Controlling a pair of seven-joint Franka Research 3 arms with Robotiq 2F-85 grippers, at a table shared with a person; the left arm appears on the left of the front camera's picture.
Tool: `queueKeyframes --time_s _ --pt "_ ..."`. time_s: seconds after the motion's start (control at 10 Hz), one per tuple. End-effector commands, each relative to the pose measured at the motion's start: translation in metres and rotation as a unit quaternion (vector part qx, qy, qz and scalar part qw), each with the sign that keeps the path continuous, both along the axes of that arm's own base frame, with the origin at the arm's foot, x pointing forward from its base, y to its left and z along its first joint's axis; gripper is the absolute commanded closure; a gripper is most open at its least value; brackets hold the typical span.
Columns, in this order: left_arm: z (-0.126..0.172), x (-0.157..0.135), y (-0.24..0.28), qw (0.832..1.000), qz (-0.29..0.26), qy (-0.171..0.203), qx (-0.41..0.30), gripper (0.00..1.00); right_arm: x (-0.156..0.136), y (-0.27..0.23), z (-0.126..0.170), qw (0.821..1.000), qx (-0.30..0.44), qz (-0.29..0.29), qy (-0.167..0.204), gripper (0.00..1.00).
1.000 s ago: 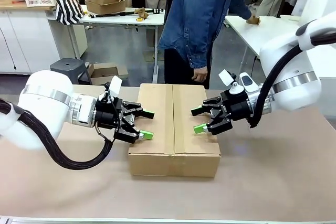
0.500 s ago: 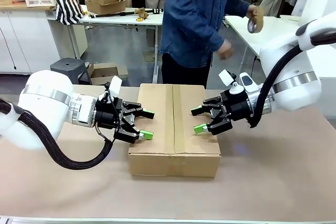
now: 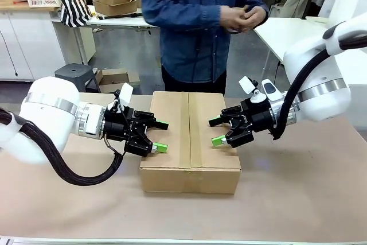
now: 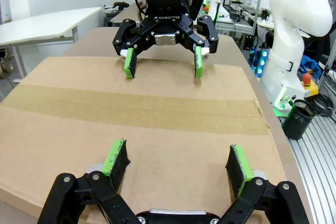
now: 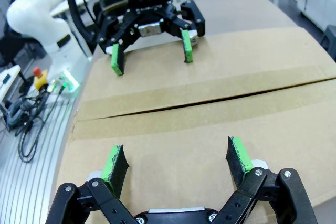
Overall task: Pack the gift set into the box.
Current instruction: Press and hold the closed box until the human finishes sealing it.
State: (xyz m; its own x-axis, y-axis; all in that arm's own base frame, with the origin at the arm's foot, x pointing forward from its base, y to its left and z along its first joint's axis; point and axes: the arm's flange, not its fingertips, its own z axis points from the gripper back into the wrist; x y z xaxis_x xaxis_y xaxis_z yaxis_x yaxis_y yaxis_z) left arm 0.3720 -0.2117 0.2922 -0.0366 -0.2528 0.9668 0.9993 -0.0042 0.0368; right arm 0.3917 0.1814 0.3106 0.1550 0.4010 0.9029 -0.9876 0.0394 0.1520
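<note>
Cardboard box (image 3: 190,139) sits on the table (image 3: 298,187) between both grippers' fingers, flaps closed, seam taped only partly; left gripper (image 3: 161,136) and right gripper (image 3: 215,131) spread open, empty. Packing looks nearly done.

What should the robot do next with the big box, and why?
Probably just keep both open grippers hovering just above the flaps. The box is closed but its centre seam gapes a little, the left gripper and right gripper sit on either side of it, and the person's hands are busy with something small.
</note>
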Motion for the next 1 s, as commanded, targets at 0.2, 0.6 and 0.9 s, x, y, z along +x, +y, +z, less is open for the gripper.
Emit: queueKeyframes --time_s 0.2,0.6,0.9 --pt "-0.0012 -0.0011 0.0005 1.000 0.000 -0.002 0.001 0.00 -0.0004 0.0003 -0.0024 1.000 -0.004 0.001 -0.002 0.00" --pt "-0.0012 -0.0011 0.0005 1.000 0.000 -0.002 0.001 0.00 -0.0004 0.0003 -0.0024 1.000 -0.004 0.001 -0.002 0.00" --pt "-0.0012 -0.0011 0.0005 1.000 0.000 -0.002 0.001 0.00 -0.0004 0.0003 -0.0024 1.000 -0.004 0.001 -0.002 0.00"
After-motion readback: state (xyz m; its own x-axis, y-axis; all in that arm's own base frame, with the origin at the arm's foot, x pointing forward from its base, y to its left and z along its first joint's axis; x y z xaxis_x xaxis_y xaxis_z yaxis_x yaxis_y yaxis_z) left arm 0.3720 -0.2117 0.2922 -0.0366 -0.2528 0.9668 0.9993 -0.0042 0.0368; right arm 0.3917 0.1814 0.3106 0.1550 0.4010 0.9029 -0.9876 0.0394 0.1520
